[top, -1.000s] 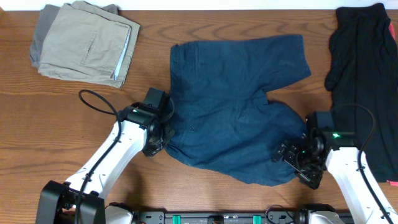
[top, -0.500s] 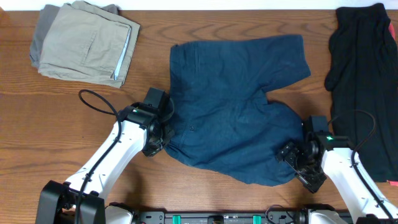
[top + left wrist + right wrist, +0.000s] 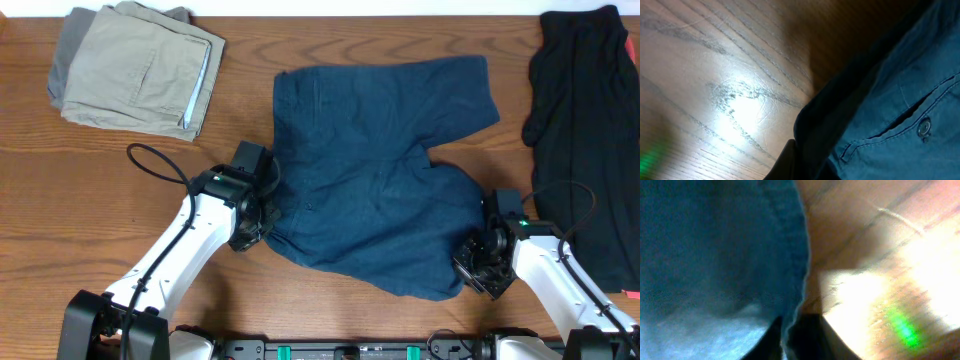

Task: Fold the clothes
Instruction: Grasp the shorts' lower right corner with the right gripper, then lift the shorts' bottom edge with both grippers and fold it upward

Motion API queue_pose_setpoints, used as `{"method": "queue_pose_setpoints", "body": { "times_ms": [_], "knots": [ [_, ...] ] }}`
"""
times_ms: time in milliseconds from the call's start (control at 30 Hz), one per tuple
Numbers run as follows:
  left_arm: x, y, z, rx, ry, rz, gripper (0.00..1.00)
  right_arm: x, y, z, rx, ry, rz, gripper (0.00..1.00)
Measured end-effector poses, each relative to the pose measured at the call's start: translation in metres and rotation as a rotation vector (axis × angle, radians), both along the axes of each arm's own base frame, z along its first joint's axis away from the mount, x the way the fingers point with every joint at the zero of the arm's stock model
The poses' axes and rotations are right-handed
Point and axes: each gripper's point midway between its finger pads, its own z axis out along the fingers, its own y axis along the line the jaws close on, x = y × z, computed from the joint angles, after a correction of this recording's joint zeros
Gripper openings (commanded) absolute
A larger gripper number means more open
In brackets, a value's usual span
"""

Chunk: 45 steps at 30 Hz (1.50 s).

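Observation:
Dark navy shorts (image 3: 380, 180) lie spread flat in the middle of the table, waistband to the left and legs to the right. My left gripper (image 3: 262, 222) is shut on the waistband's near corner. The left wrist view shows that dark edge (image 3: 815, 125) running into my left gripper (image 3: 805, 170), with a buttoned pocket (image 3: 924, 127) beside it. My right gripper (image 3: 472, 268) is at the near leg's hem. In the right wrist view the hem (image 3: 801, 270) passes between two dark fingers (image 3: 812, 340), and the right gripper (image 3: 790, 340) is closing on it.
Folded khaki shorts (image 3: 150, 70) rest on a grey garment (image 3: 68, 60) at the back left. A black garment (image 3: 585, 130) lies along the right edge, close to my right arm. Bare wood table (image 3: 100, 200) shows at the left and front.
My right gripper has slid a little toward the near leg's hem and is closing on it. The left gripper and the shorts have stayed where they were.

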Motion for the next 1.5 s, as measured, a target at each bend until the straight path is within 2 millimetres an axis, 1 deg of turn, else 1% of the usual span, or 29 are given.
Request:
{"method": "queue_pose_setpoints", "body": {
  "times_ms": [167,267,333,433,467,500,567,633,733,767,900,933,967,1000,1033,1200,1267,1333,1433,1467,1500],
  "knots": [
    [0.0,-0.001,0.0,-0.001,-0.001,-0.035,0.06,0.0,0.001,0.0,0.003,0.001,-0.007,0.01],
    [-0.003,-0.001,0.003,-0.006,0.0,-0.065,0.06,-0.003,-0.001,0.003,-0.006,0.021,-0.005,0.01],
    [-0.003,-0.002,0.013,-0.013,-0.014,-0.088,0.06,-0.004,-0.003,0.01,-0.021,0.041,0.001,0.01],
    [0.001,-0.005,0.042,-0.039,-0.079,-0.117,0.06,0.006,-0.009,0.032,-0.053,0.035,0.016,0.01],
    [0.004,-0.007,0.056,-0.05,-0.115,-0.127,0.06,0.014,-0.012,0.044,-0.069,0.011,0.024,0.01],
    [0.006,-0.008,0.07,-0.061,-0.15,-0.136,0.06,0.018,-0.013,0.052,-0.079,0.0,0.028,0.01],
    [0.007,-0.008,0.1,-0.08,-0.225,-0.148,0.05,0.03,-0.02,0.081,-0.119,-0.042,0.041,0.01],
    [0.005,-0.008,0.127,-0.097,-0.294,-0.161,0.06,0.037,-0.026,0.105,-0.151,-0.077,0.046,0.01],
    [-0.004,-0.006,0.168,-0.125,-0.391,-0.176,0.06,0.046,-0.032,0.147,-0.191,-0.154,0.06,0.01],
    [-0.008,-0.005,0.183,-0.134,-0.425,-0.186,0.06,0.05,-0.034,0.165,-0.202,-0.197,0.067,0.01],
    [-0.023,-0.001,0.232,-0.162,-0.517,-0.201,0.06,0.054,-0.035,0.22,-0.216,-0.331,0.103,0.01],
    [-0.027,0.0,0.248,-0.171,-0.552,-0.208,0.06,0.054,-0.035,0.238,-0.22,-0.375,0.114,0.01],
    [-0.031,0.001,0.259,-0.175,-0.571,-0.213,0.06,0.051,-0.035,0.254,-0.223,-0.411,0.122,0.01],
    [-0.037,0.002,0.274,-0.182,-0.593,-0.218,0.06,0.048,-0.035,0.269,-0.227,-0.445,0.129,0.01],
    [-0.039,0.003,0.283,-0.188,-0.615,-0.22,0.06,0.047,-0.035,0.281,-0.229,-0.477,0.134,0.01],
    [-0.064,0.009,0.346,-0.219,-0.746,-0.248,0.06,0.024,-0.035,0.356,-0.253,-0.673,0.166,0.01],
    [-0.073,0.011,0.37,-0.233,-0.803,-0.257,0.06,0.019,-0.034,0.382,-0.261,-0.761,0.178,0.01],
    [-0.083,0.014,0.393,-0.246,-0.866,-0.268,0.06,0.012,-0.033,0.413,-0.273,-0.874,0.183,0.01],
    [-0.098,0.019,0.431,-0.261,-0.994,-0.291,0.06,0.001,-0.032,0.45,-0.282,-1.011,0.184,0.01],
    [-0.104,0.021,0.443,-0.263,-1.04,-0.296,0.06,-0.003,-0.031,0.459,-0.283,-1.048,0.185,0.01],
    [-0.108,0.023,0.451,-0.263,-1.071,-0.298,0.06,-0.007,-0.03,0.468,-0.283,-1.083,0.184,0.01]
  ]
}}
